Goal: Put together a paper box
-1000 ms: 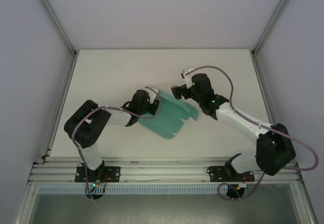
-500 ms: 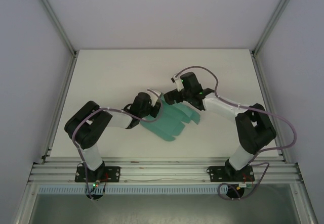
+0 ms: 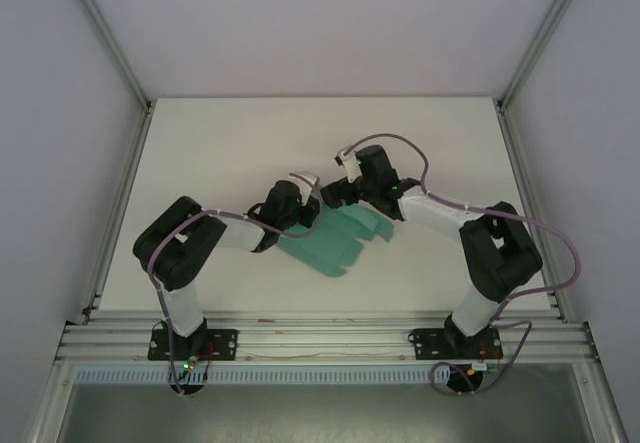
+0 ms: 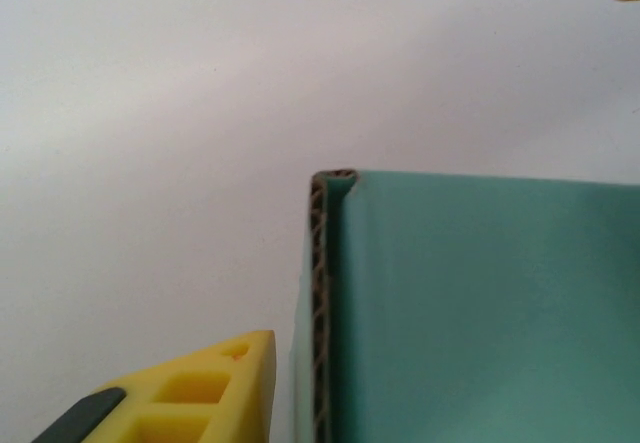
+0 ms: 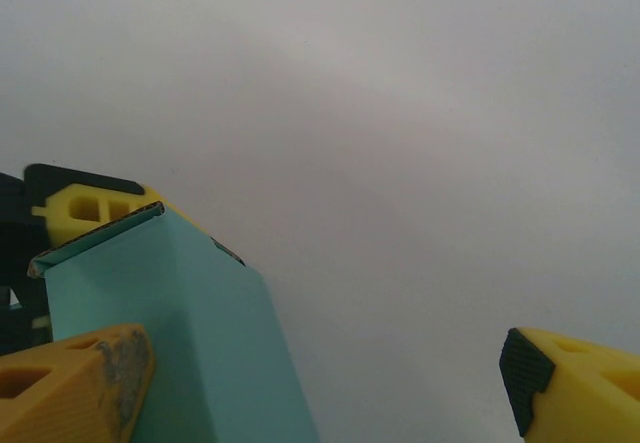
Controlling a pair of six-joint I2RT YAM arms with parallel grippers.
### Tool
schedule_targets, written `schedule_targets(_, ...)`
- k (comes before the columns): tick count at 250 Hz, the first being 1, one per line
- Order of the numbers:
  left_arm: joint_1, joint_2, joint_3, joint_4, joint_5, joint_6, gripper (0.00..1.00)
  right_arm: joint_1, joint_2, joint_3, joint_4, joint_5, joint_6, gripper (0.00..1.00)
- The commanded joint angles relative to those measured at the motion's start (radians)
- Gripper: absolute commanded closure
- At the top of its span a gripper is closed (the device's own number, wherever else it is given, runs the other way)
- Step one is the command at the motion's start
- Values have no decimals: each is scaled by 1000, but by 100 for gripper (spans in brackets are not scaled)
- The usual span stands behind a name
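Two open hands, left hand [image 3: 308, 185] and right hand [image 3: 330, 193], poised at the paper box's [image 3: 335, 245] far end on the desk [image 3: 220, 143].

The paper box [image 3: 330, 238] is teal-green corrugated card, only partly folded up. It's lying mid-surface [image 3: 220, 143], rounded flaps splayed toward the near right, brown fluting showing along one folded edge.

The whole table [image 3: 220, 143] is covered from a distance by the top external camera, fixed high behind the near edge and tilted downward. The left wrist camera is held close over a corner of the paper box [image 4: 480, 313], facing down. The right wrist camera is set close beside the same box, which is shared by all three views.
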Motion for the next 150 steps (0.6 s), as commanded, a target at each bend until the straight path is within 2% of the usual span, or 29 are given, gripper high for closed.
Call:
schedule_targets(1, 4, 42, 42, 68, -36, -12, 73, 2, 63, -26, -167, -22, -39, 10)
schedule_targets(23, 4, 61, 60, 64, -58, -12, 91, 2, 64, -12, -191, -27, -20, 10)
schedule_targets(30, 4, 61, 64, 51, -68, -14, 100, -1, 60, -8, -198, -16, -8, 10)
schedule_targets(67, 3, 27, 41, 22, -137, -52, 100, -20, -13, -9, -214, 30, 82, 8)
schedule_targets(106, 11, -63, 20, -92, -145, -131, 100, -28, -210, -68, -239, 118, 163, 4)
schedule_targets(131, 39, -123, 13, -173, -101, -189, 100, -43, -360, -149, -256, 121, 176, 2)
schedule_targets(150, 79, -161, 13, -238, -13, -240, 100, -74, -474, -214, -265, 89, 202, 2)
